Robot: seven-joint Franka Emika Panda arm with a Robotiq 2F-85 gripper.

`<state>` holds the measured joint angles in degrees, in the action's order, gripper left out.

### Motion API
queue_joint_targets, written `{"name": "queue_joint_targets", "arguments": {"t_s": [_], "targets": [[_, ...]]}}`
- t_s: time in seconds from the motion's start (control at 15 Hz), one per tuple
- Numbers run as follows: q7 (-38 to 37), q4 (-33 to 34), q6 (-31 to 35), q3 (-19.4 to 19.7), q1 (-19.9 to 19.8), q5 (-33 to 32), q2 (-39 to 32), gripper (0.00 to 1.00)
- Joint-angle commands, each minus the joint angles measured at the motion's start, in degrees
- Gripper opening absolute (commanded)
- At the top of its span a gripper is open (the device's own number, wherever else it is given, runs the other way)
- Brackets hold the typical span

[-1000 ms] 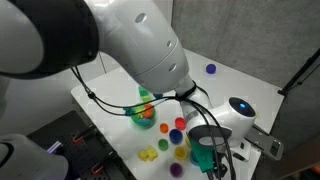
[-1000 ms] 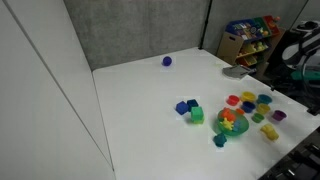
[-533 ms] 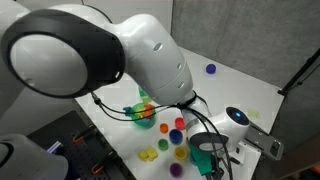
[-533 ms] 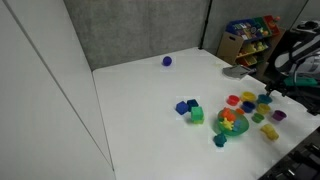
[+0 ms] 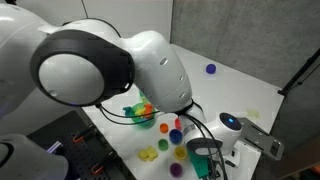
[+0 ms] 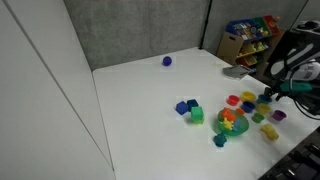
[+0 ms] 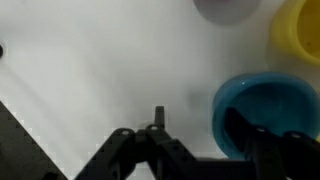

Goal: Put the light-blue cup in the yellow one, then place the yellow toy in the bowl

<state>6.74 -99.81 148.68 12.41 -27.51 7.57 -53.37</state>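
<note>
In the wrist view the light-blue cup (image 7: 265, 105) stands on the white table at the lower right. The yellow cup (image 7: 300, 28) is just beyond it at the top right edge. My gripper (image 7: 205, 145) is open and straddles the light-blue cup's near wall, with one finger inside the cup and the other outside on the table. In an exterior view the gripper (image 5: 205, 152) hangs low over the group of cups. The pale-yellow toy (image 5: 148, 154) lies at the table's near edge. The teal-green bowl (image 5: 133, 119), which also shows in an exterior view (image 6: 221, 131), holds several coloured toys.
Several small cups, red (image 5: 165, 127), blue (image 5: 180, 122) and purple (image 5: 165, 144), stand between bowl and gripper. Blue and green blocks (image 6: 188, 109) lie left of the bowl. A small blue ball (image 6: 167, 61) sits far back. The table edge is close to the gripper.
The gripper has come down much lower over the cups. The cups, toy and bowl have not moved.
</note>
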Motion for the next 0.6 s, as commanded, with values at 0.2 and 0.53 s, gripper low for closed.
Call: {"name": "queue_joint_targets", "arguments": {"t_s": [0.2,0.53], "targets": [[-2.9,0.5,0.6,0.8,1.2,-0.8,0.0,0.09],[-4.5,-1.0,-0.2,1.1,1.9,-0.3,3.4,0.06]]}}
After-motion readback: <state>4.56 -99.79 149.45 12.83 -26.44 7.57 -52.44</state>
